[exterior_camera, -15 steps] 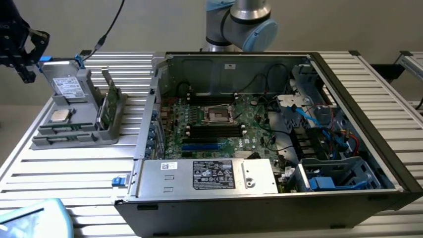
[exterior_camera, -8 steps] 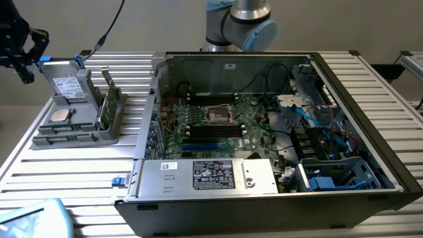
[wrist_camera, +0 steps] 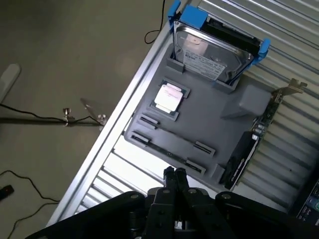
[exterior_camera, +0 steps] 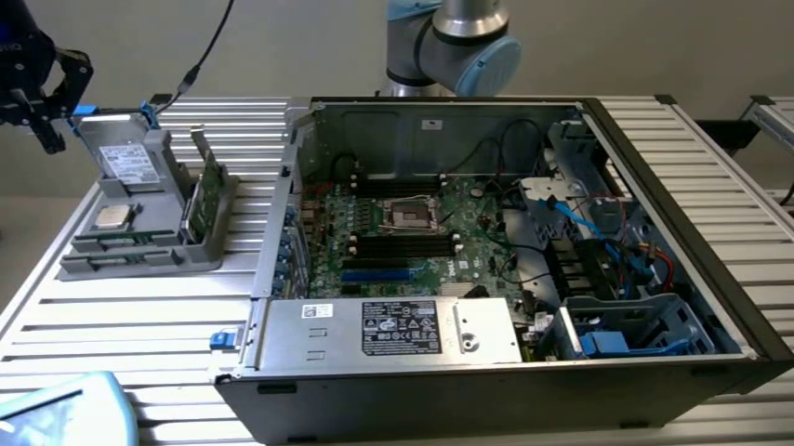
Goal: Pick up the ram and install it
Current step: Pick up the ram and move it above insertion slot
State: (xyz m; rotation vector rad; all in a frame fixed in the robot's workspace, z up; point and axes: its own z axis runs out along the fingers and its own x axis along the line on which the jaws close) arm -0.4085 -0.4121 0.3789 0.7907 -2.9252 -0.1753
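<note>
An arm's gripper (wrist_camera: 174, 173) hangs over the edge of a slatted metal desk (exterior_camera: 137, 316) at the exterior view's far left, its jaws clenched together with nothing between them. Just beside the fingertips in the wrist view is a grey parts tray (wrist_camera: 219, 99). The ram (wrist_camera: 169, 151), a thin green stick, stands on edge in the tray's slotted holders along the side nearest the gripper, untouched. On the same tray lie a square silver processor (wrist_camera: 168, 98) and a metal drive (wrist_camera: 212, 52) in blue-handled rails, while an expansion card (wrist_camera: 246, 147) stands upright along the tray's side facing the computer. To the exterior view's right, an open computer case (exterior_camera: 694, 279) lies on the desk, its motherboard (exterior_camera: 410, 218) exposed and a silver power supply (exterior_camera: 385, 330) at the near wall.
</note>
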